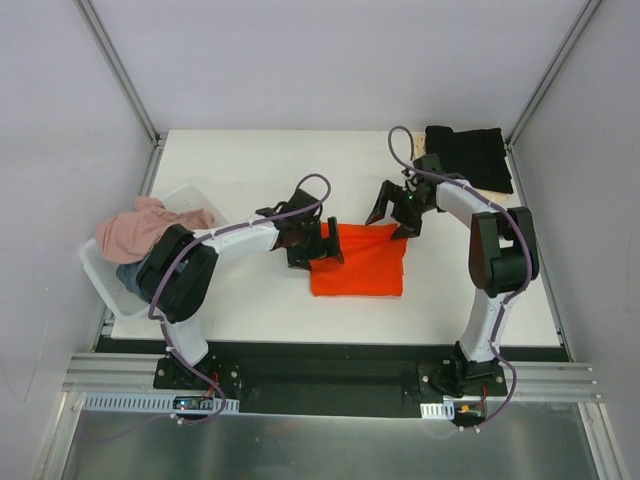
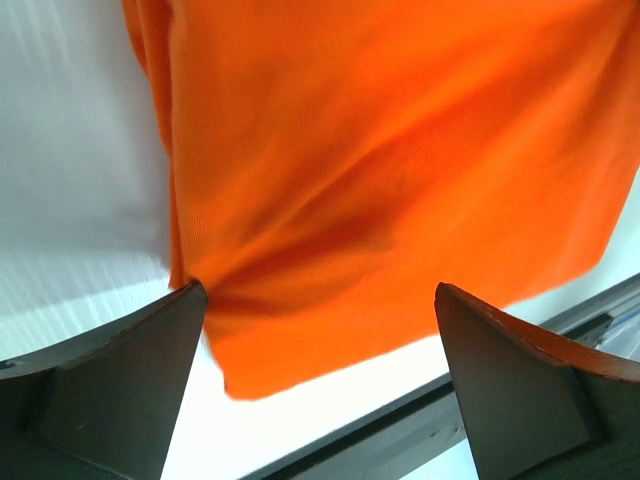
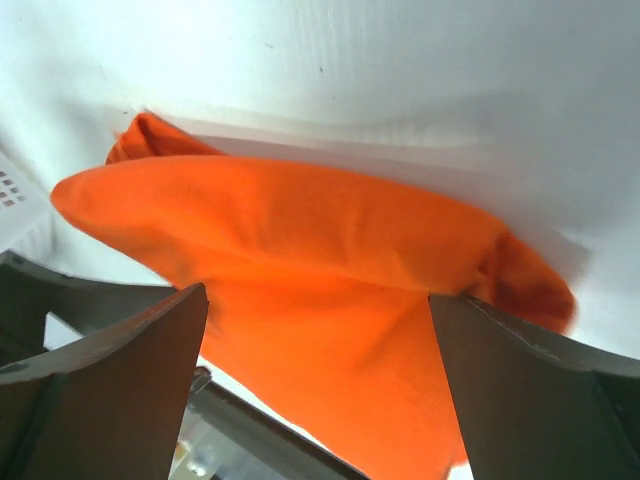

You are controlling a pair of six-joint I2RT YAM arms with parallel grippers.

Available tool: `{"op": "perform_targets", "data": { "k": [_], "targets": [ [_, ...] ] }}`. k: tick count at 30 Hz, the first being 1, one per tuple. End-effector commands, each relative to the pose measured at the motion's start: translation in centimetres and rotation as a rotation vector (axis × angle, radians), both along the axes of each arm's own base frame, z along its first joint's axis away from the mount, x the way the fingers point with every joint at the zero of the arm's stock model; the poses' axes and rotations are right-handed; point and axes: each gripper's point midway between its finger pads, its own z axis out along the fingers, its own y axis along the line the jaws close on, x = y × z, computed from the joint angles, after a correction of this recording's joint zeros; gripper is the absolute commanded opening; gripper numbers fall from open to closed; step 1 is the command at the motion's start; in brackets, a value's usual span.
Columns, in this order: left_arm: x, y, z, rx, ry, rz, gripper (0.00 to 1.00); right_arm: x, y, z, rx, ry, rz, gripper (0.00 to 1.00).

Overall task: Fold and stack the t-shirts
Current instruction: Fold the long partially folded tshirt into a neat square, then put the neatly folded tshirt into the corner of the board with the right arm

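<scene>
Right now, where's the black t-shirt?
In the top view, the black t-shirt lies folded at the far right corner of the table, beyond the right gripper.

table (image 1: pixel 260 170): white | tub (image 1: pixel 97 272): white, at its left edge

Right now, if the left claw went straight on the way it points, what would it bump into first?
The orange shirt. The left gripper is open, and the shirt fills the view right ahead between its fingers. It looks close, though the exact gap is hard to judge.
</scene>
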Motion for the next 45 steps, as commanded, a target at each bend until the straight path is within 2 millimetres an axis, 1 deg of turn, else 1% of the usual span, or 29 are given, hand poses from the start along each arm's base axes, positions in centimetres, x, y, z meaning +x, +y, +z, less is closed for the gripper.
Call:
{"op": "perform_targets", "data": {
  "k": [1,2,3,5,6,7,8,9,10,11,12,13,14,16,17,18,19,22,23,26,28,29,31,32,34,35,40,43,45],
  "targets": [
    [-1.7,1.3,3.5,0.022,-0.073,0.021,0.99,-0.2,-3.0,7.4,-0.147,-0.212,0.052,0.97],
    [-1.8,1.3,5.1,0.006,-0.115,0.016,0.99,-0.5,-3.3,8.3,-0.163,-0.243,0.054,0.97],
    [-1.7,1.7,5.7,0.014,-0.141,0.026,0.99,-1.0,-3.8,10.9,-0.176,-0.320,0.051,0.97],
    [-1.5,2.5,7.7,0.016,-0.204,0.039,0.99,-1.6,-5.0,12.7,-0.226,-0.389,0.013,0.97],
    [-1.4,3.6,8.0,0.055,-0.222,0.063,0.99,-2.8,-5.8,14.3,-0.240,-0.443,-0.020,0.97],
    [-1.4,4.1,8.5,0.068,-0.241,0.069,0.99,-2.5,-6.9,15.3,-0.284,-0.510,-0.072,0.97],
    [-1.4,4.7,9.8,0.066,-0.281,0.078,0.99,-2.8,-7.7,16.2,-0.299,-0.556,-0.112,0.97],
    [-1.4,5.4,10.3,0.082,-0.301,0.093,0.99,-3.8,-8.5,18.5,-0.301,-0.641,-0.159,0.97],
    [-1.2,6.3,10.7,0.111,-0.330,0.107,0.99,-4.0,-9.7,18.4,-0.325,-0.664,-0.228,0.97],
    [-1.4,7.0,11.8,0.106,-0.365,0.124,0.99,-4.5,-10.0,18.5,-0.317,-0.673,-0.260,0.97],
    [-1.3,7.6,12.1,0.117,-0.386,0.137,0.99,-5.2,-11.0,19.4,-0.329,-0.700,-0.325,0.97],
    [-1.1,8.5,12.3,0.147,-0.416,0.153,0.99,-5.7,-12.0,18.1,-0.343,-0.653,-0.404,0.97],
    [-1.2,9.1,12.6,0.154,-0.434,0.163,0.99,-5.9,-12.2,17.7,-0.342,-0.644,-0.409,0.97],
    [-1.5,10.8,12.3,0.203,-0.427,0.192,0.99,-6.8,-11.5,16.5,-0.332,-0.590,-0.328,0.97],
    [-1.6,11.4,12.6,0.205,-0.432,0.207,0.99,-6.9,-11.5,15.3,-0.351,-0.541,-0.304,0.97],
    [-1.9,12.0,12.5,0.217,-0.428,0.220,0.99,-7.4,-10.3,14.6,-0.307,-0.506,-0.242,0.97],
    [-2.3,12.9,12.2,0.231,-0.424,0.242,0.99,-7.8,-10.0,13.5,-0.307,-0.470,-0.210,0.97],
    [-3.1,14.6,11.3,0.248,-0.417,0.280,0.99,-8.0,-8.6,10.7,-0.264,-0.375,-0.151,0.97],
    [-3.3,14.9,11.0,0.249,-0.408,0.286,0.99,-8.1,-8.3,9.2,-0.259,-0.320,-0.140,0.97],
    [-4.0,15.8,9.9,0.253,-0.375,0.306,0.99,-7.8,-7.2,6.7,-0.268,-0.239,-0.107,0.97],
    [-4.4,15.9,9.3,0.242,-0.345,0.307,0.99,-7.5,-6.5,5.4,-0.291,-0.213,-0.083,0.97],
    [-4.4,15.9,9.1,0.237,-0.334,0.308,0.99,-7.4,-6.4,3.8,-0.314,-0.165,-0.074,0.97],
    [-4.3,15.7,8.9,0.239,-0.323,0.295,0.99,-6.8,-5.9,2.8,-0.341,-0.140,-0.060,0.98],
    [-4.3,15.7,8.8,0.242,-0.319,0.291,0.99,-6.8,-5.5,1.4,-0.344,-0.098,-0.039,0.96],
    [-4.2,15.5,8.6,0.248,-0.309,0.282,0.99,-6.2,-4.4,0.8,-0.319,-0.081,-0.008,0.91],
    [-4.2,15.5,8.6,0.248,-0.307,0.278,0.99,-6.3,-4.2,-0.4,-0.324,-0.041,0.009,0.86],
    [-4.1,15.4,7.8,0.265,-0.284,0.263,0.99,-5.6,-3.4,-1.9,-0.364,-0.014,0.034,0.82],
    [-4.0,15.4,7.5,0.271,-0.270,0.263,0.99,-5.9,-2.6,-2.7,-0.380,0.000,0.064,0.78],
    [-4.0,15.3,7.4,0.269,-0.262,0.257,0.99,-6.1,-1.7,-3.1,-0.384,0.010,0.104,0.69]
  ]
}}
